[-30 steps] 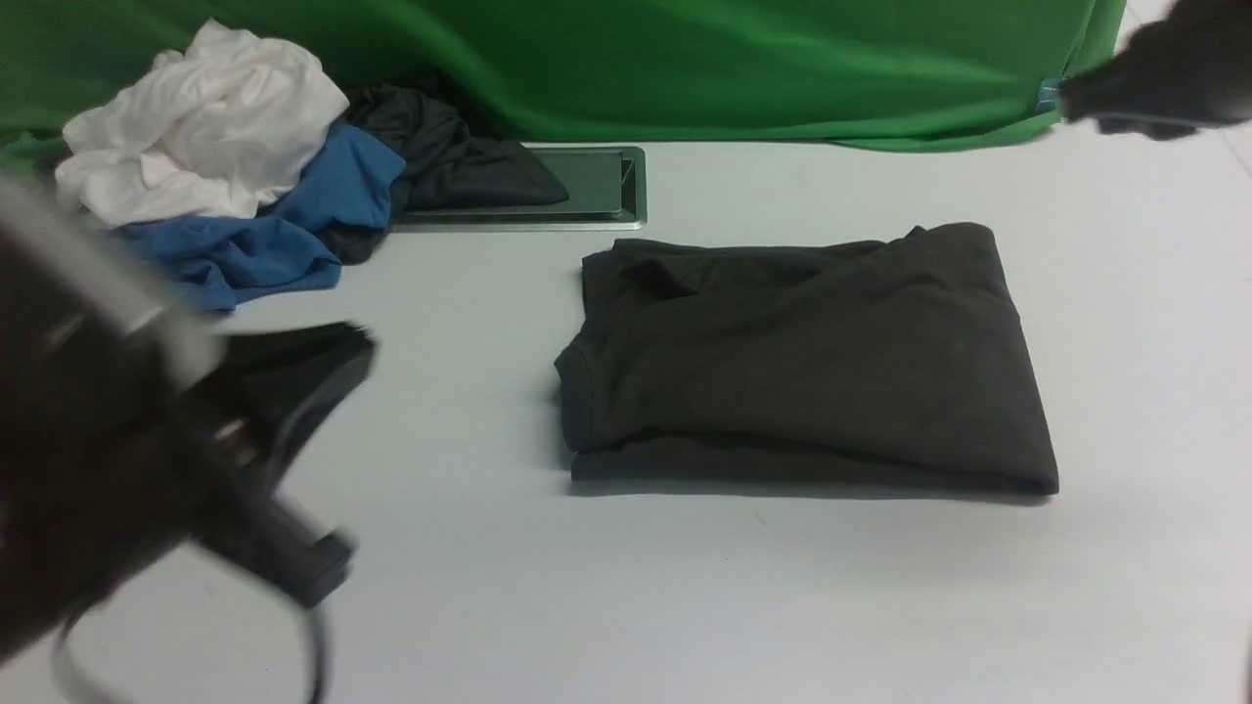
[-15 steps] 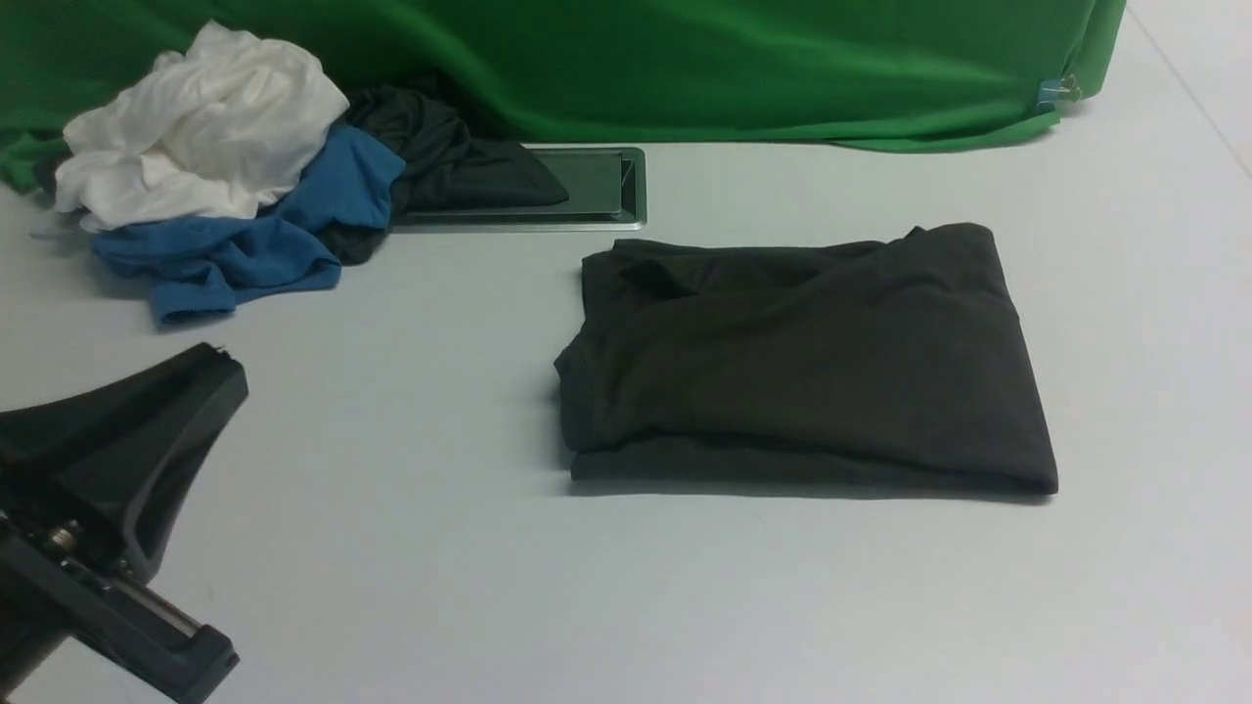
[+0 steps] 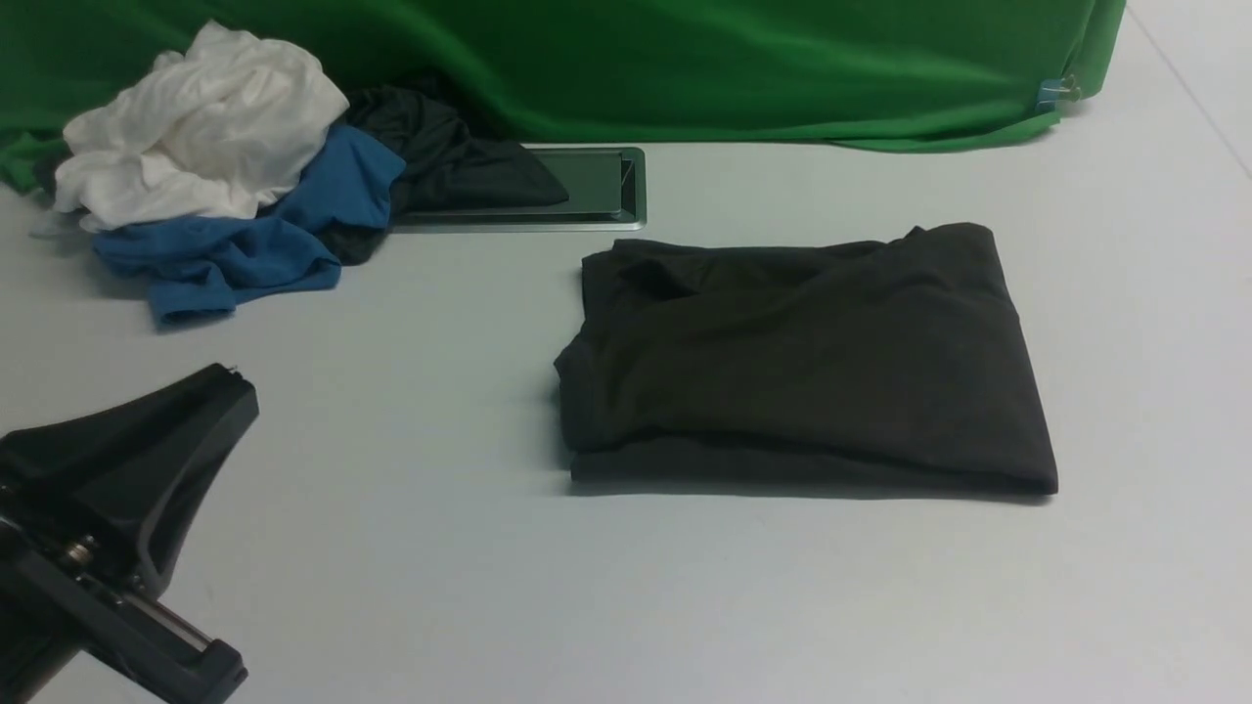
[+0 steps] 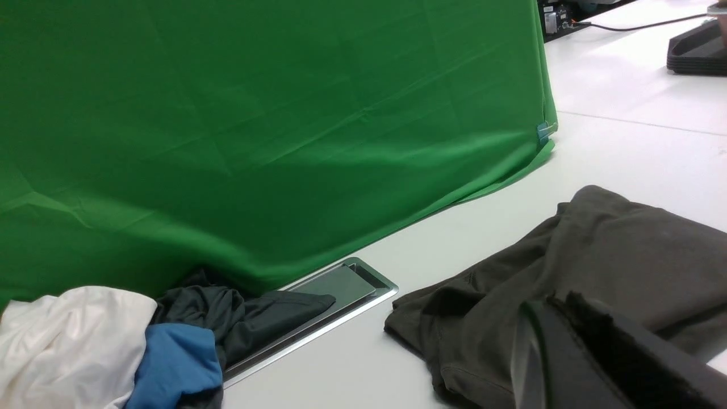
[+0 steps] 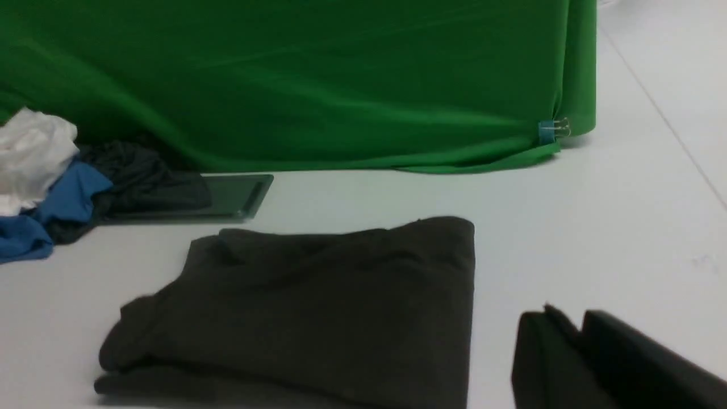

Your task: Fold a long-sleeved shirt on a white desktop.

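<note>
The long-sleeved shirt (image 3: 802,362) lies folded into a black rectangle in the middle of the white desktop (image 3: 685,606), with no gripper touching it. It also shows in the left wrist view as the shirt (image 4: 625,250) and in the right wrist view as the shirt (image 5: 318,307). My left gripper (image 3: 235,376) hovers high at the near left, well clear of the shirt. Seen from its own wrist, that left gripper (image 4: 559,301) is shut and empty. My right gripper (image 5: 568,318) is outside the front view. It sits to the right of the shirt, its jaws a little apart with nothing between them.
A heap of white, blue and dark clothes (image 3: 215,166) lies at the back left, partly over the steel-framed hatch (image 3: 597,186). A green cloth (image 3: 685,68) hangs along the back edge, with a clip (image 3: 1051,93) at its right corner.
The left arm has pulled back toward the near left and settled there. The right arm, seen at the top right a second ago, has left the front view. The shirt has not moved.
</note>
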Available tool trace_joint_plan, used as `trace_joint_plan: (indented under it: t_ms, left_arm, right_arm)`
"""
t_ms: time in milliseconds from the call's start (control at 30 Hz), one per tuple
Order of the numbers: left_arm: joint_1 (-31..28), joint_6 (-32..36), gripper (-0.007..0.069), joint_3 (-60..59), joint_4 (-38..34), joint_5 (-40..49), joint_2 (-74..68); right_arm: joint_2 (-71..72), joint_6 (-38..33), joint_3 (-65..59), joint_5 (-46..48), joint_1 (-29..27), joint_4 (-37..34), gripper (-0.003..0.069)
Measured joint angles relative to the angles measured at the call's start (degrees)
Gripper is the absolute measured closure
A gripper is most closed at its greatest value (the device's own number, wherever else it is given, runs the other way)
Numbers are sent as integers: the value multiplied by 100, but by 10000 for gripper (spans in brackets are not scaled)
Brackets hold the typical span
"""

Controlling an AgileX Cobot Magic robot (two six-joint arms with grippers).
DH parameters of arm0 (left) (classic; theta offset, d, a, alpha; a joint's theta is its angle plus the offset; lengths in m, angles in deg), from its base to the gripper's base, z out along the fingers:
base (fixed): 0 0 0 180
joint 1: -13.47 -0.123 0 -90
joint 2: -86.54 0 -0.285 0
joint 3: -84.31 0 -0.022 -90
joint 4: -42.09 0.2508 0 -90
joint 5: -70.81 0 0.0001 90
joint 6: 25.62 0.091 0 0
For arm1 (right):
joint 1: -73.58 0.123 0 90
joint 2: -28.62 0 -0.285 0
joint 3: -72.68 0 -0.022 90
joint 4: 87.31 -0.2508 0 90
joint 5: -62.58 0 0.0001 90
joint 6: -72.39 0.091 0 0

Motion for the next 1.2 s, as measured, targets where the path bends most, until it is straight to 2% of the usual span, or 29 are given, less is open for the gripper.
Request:
trace_joint_plan:
  t_ms: [167, 433, 500, 600, 667, 767, 933, 1200]
  left_arm:
    - [0, 0, 606, 0, 0, 0, 0]
    - [0, 0, 606, 0, 0, 0, 0]
    - [0, 0, 606, 0, 0, 0, 0]
    - [0, 0, 606, 0, 0, 5, 0]
    - [0, 0, 606, 0, 0, 5, 0]
    - [0, 0, 606, 0, 0, 5, 0]
    - [0, 0, 606, 0, 0, 5, 0]
    - [0, 0, 606, 0, 0, 0, 0]
  right_arm:
    - [5, 0, -7, 142, 0, 0, 504]
    - [5, 0, -7, 142, 0, 189, 486]
    - [65, -17, -90, 70, -30, 284, 517]
    - [328, -252, -476, -325, -270, 302, 610]
    - [499, -389, -875, -693, -443, 302, 628]
    - [957, -516, -1755, -1247, -696, 302, 630]
    - [1532, -522, -2842, -1806, -740, 302, 630]
    - [1595, -447, -3083, -1983, -768, 297, 630]
